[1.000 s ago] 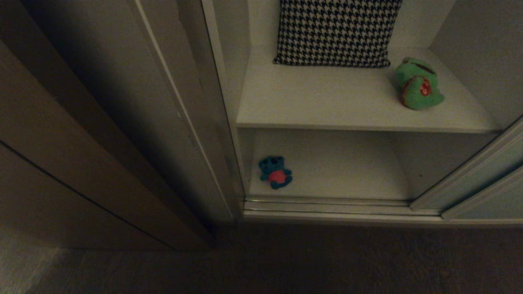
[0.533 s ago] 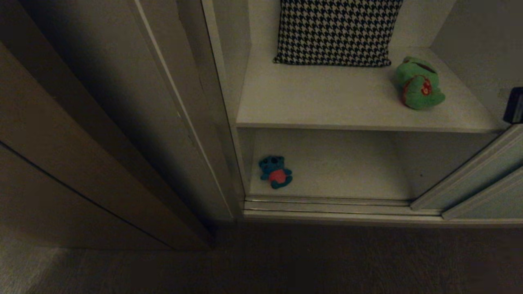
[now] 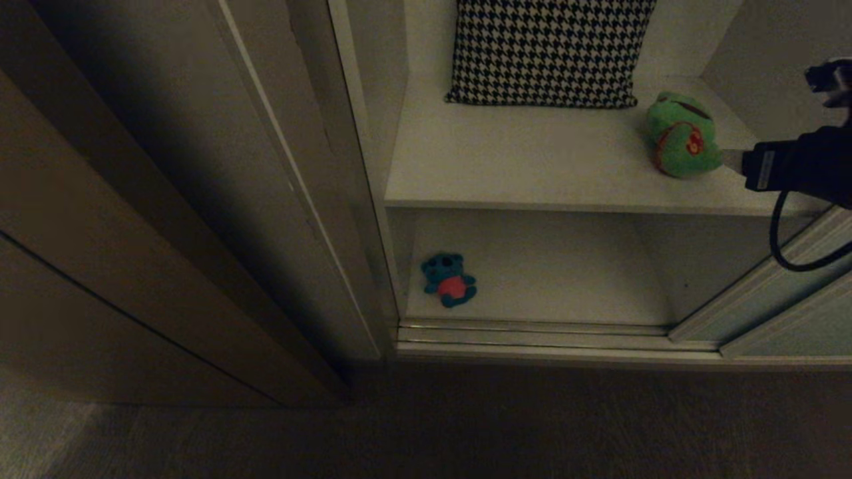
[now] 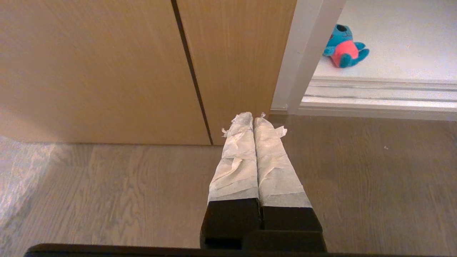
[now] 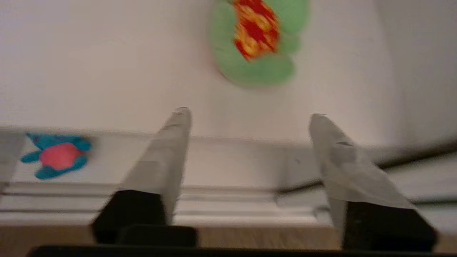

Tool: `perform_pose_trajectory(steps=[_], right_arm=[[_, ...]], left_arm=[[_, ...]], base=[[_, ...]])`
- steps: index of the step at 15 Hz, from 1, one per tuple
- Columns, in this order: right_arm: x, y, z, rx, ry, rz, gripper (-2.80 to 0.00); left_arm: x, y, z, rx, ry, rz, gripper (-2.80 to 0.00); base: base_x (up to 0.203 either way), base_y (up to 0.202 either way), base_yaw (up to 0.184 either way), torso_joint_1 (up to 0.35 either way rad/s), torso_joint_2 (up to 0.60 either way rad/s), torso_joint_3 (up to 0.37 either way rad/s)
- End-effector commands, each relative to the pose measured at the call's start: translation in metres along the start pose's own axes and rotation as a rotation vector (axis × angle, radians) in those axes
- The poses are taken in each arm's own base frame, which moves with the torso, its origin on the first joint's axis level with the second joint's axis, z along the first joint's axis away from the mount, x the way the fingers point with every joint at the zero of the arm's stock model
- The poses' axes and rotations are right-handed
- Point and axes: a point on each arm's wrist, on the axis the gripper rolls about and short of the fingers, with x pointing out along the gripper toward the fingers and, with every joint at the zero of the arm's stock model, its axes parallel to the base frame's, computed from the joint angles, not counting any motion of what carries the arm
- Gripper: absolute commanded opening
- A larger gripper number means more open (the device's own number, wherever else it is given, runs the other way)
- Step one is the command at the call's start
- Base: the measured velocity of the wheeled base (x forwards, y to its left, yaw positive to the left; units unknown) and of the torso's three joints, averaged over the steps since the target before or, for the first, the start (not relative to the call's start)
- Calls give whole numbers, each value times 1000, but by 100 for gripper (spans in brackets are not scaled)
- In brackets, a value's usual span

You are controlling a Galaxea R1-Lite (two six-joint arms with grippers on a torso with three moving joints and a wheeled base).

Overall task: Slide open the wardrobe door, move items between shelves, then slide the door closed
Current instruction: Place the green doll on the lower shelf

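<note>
The wardrobe stands open, with the sliding door (image 3: 775, 286) pushed to the right edge of the head view. A green frog (image 3: 682, 136) in red patterned cloth lies at the right end of the upper shelf (image 3: 532, 173). A small teal bear (image 3: 448, 281) lies at the left of the lower shelf (image 3: 572, 279). My right gripper (image 5: 250, 112) is open and empty, just short of the frog (image 5: 250, 71); one taped fingertip (image 3: 732, 160) is right beside the toy. My left gripper (image 4: 253, 116) hangs shut and empty above the floor, the bear (image 4: 343, 46) far off.
A houndstooth cushion (image 3: 546, 50) leans at the back of the upper shelf. Brown wooden panels (image 4: 107, 71) stand to the left of the opening. The door tracks (image 3: 532, 332) run along the bottom, and wooden floor (image 3: 426, 426) lies in front.
My right arm has come into the head view from the right and reached toward the frog, and its jaws have spread apart. The toys, the door and the left arm have not moved.
</note>
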Motion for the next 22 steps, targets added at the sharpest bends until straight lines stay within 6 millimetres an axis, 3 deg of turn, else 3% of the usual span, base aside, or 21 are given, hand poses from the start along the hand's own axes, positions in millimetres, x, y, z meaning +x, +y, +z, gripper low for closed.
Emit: perform_pose_trajectory(steps=[1,6,10,14,22], right_arm=[[19,12,-10,1,-29,38,0],[72,36,-42,-9,-96,52,0],[107,27,-46,-50,-143,-46,0],[122,10,-36,-95,-244,-109,0],[164,12,-45,-182,-359,-172,0]], left_arm=[[0,0,0,0,1,0,-280],[0,0,0,0,2,0,-280],[0,0,0,-1,1,0,-280],[0,0,0,1,1,0,-280],[0,0,0,1,0,0,-280]], base=[[0,0,0,0,0,0],[0,0,0,0,0,0],[0,0,0,0,0,0],[0,0,0,0,0,0],[0,0,0,0,0,0]])
